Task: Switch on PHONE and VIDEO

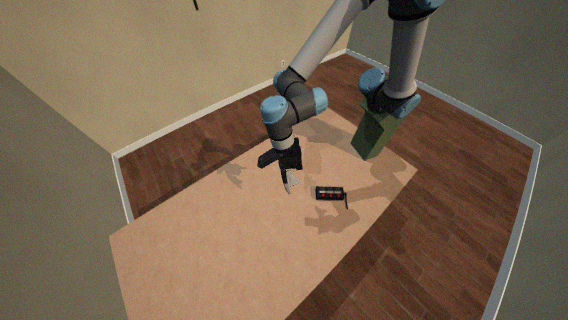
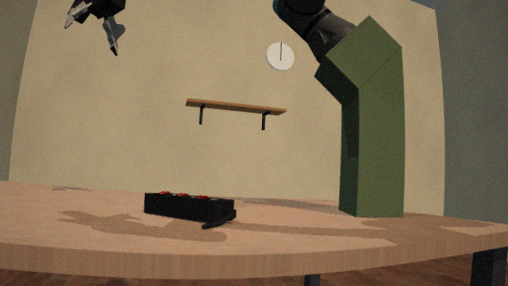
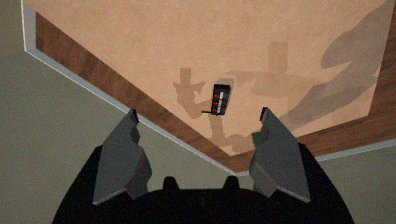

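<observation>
In the exterior view the gripper (image 2: pixel 91 28) hangs high at the upper left, well above the wooden table (image 2: pixel 277 250), its jaws spread wide with nothing between them. Further right, near the middle of the table, the black power strip (image 2: pixel 189 207) lies flat with its three red switches (image 2: pixel 181 195) facing up and a short cable stub (image 2: pixel 217 221) poking out at its right end. On the wall behind hang a small shelf (image 2: pixel 235 106) and a round clock (image 2: pixel 280 56). At the right stands the green pedestal (image 2: pixel 371 134) that carries the arm. From the wrist camera, the two grey fingers stand far apart, and the strip shows small between them, far below
</observation>
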`<state>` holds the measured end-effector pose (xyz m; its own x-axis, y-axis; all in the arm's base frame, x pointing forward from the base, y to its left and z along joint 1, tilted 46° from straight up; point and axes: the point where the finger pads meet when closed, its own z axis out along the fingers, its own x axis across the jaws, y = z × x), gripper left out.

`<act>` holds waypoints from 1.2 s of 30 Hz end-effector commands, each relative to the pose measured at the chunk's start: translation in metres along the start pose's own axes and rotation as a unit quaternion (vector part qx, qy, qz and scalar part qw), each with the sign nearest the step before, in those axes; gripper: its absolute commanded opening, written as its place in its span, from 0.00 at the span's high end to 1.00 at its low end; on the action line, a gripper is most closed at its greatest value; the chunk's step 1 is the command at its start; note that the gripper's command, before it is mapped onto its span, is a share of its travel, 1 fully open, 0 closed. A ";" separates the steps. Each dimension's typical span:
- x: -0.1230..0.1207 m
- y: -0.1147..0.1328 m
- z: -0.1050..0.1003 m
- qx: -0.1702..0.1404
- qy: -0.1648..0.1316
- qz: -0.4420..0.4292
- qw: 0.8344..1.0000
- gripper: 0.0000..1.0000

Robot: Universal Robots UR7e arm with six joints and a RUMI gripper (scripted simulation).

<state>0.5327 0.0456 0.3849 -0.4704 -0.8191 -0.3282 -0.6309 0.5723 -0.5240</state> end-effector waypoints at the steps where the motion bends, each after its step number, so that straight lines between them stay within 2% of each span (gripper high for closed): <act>1: 0.000 0.000 -0.001 0.001 0.000 0.000 1.000 0.00; 17: 0.000 0.000 -0.001 0.001 0.000 0.000 1.000 0.00; 18: 0.000 0.000 -0.001 0.001 0.000 0.000 1.000 1.00; 36: 0.000 0.000 -0.001 0.001 0.000 0.000 1.000 1.00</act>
<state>0.5327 0.0456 0.3849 -0.4704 -0.8191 -0.3282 -0.6309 0.5723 -0.5240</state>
